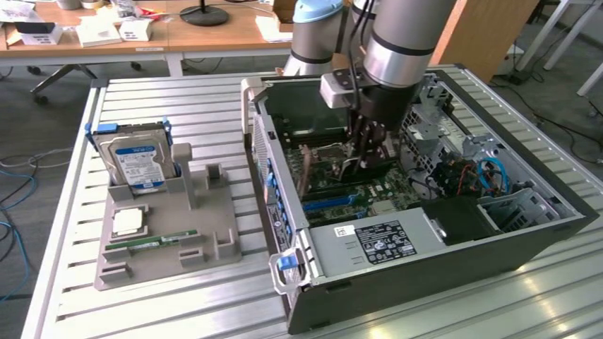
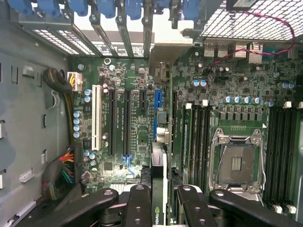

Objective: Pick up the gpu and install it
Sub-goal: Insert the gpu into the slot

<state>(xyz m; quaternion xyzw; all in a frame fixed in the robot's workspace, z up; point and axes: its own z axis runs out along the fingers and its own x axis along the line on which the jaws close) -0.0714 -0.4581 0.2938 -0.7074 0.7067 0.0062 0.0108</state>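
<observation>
My gripper (image 1: 366, 157) reaches down into the open computer case (image 1: 527, 233), above the motherboard (image 2: 137, 118). In the wrist view the gripper (image 2: 161, 191) is shut on the gpu (image 2: 159, 179), a thin card seen edge-on between the black fingers (image 2: 139, 203), with a green logo on its near end. The card points toward the rear bracket openings (image 2: 123, 33) and runs in line with the blue slot (image 2: 155, 111). Whether its lower edge touches the slot I cannot tell.
The bare CPU socket (image 2: 235, 163) and memory slots (image 2: 199, 142) lie beside the card. Cable bundles (image 2: 61, 175) run along one case wall. Outside the case a grey holder (image 1: 217, 212) carries a hard drive (image 1: 135, 162), a processor chip (image 1: 129, 221) and a green RAM stick (image 1: 151, 241).
</observation>
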